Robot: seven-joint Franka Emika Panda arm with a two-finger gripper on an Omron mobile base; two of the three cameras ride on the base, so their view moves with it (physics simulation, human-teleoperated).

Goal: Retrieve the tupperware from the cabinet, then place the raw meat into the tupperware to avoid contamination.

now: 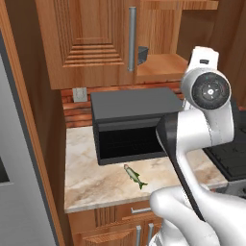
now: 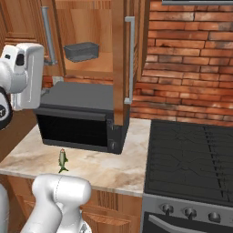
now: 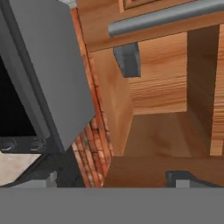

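Tupperware (image 2: 81, 51) sits empty on the open cabinet (image 2: 119, 68) shelf — fish (image 2: 63, 159) on counter (image 2: 109, 167) — end effector (image 3: 113, 179) fingers apart.

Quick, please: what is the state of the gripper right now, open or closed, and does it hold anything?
Gripper: open, holding nothing; the tupperware sits on the cabinet shelf.

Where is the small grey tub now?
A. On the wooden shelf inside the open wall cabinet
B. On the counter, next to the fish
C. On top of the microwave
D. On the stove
A: the tupperware sits on the shelf of the cabinet, above the microwave, while the raw meat lies on the counter below.
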